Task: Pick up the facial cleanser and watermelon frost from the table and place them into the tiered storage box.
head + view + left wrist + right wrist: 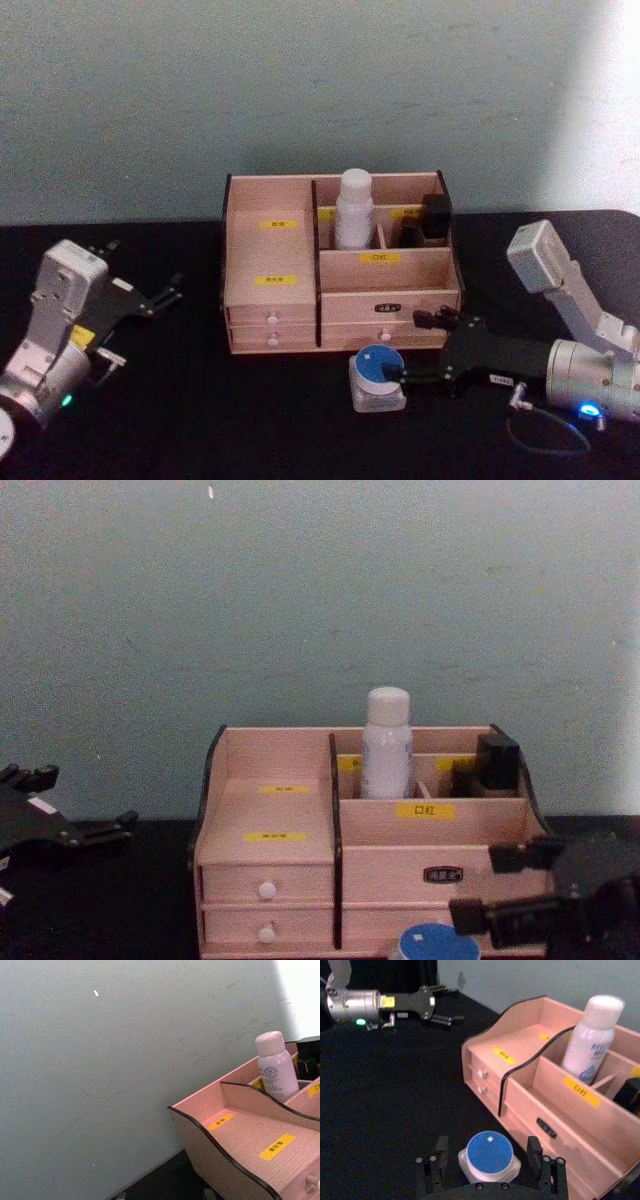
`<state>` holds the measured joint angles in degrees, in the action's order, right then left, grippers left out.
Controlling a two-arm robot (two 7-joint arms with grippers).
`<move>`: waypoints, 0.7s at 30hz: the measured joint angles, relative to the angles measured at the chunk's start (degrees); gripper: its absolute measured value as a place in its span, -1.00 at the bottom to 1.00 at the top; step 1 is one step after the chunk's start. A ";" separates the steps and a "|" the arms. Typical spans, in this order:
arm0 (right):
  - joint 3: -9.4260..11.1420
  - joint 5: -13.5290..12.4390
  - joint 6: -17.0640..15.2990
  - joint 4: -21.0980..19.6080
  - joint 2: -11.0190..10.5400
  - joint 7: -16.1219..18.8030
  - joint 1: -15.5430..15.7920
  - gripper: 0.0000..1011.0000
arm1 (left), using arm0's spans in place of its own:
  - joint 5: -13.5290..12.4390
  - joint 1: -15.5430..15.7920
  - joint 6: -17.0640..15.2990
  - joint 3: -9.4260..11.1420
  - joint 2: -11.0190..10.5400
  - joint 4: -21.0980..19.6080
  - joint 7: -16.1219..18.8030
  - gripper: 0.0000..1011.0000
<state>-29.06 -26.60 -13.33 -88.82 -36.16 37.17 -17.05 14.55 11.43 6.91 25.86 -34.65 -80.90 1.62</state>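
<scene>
Grasp setup: I am moving my right end effector, wide open, toward the watermelon frost to pinch it; left end effector idling open.

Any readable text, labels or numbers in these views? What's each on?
"口红" (likely reading): yellow label on the tiered storage box, front of its middle right compartment.
The other yellow labels: blurred, unreadable.
The dark drawer plaque: unreadable.
Print on the facial cleanser: blurred, unreadable.
White sticker on the watermelon frost lid: nothing legible.
</scene>
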 joint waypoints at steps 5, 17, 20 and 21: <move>-1.37 0.03 -0.65 0.30 -0.40 0.01 -0.29 0.98 | 0.00 0.00 0.00 0.00 0.00 0.00 0.00 0.98; -4.01 0.53 -1.47 2.59 0.17 -0.87 -1.36 0.98 | 0.00 0.00 0.00 0.00 0.00 0.00 0.00 0.98; -4.27 0.93 -1.34 2.98 0.34 -1.32 -1.56 0.98 | 0.00 0.00 0.00 0.00 0.00 0.00 0.00 0.98; -4.39 1.11 -1.22 3.17 0.46 -1.43 -1.66 0.98 | 0.00 0.00 0.00 0.00 0.00 0.00 0.00 0.98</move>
<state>-33.45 -25.50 -14.55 -85.66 -35.71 35.73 -18.72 14.55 11.43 6.91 25.86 -34.65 -80.90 1.62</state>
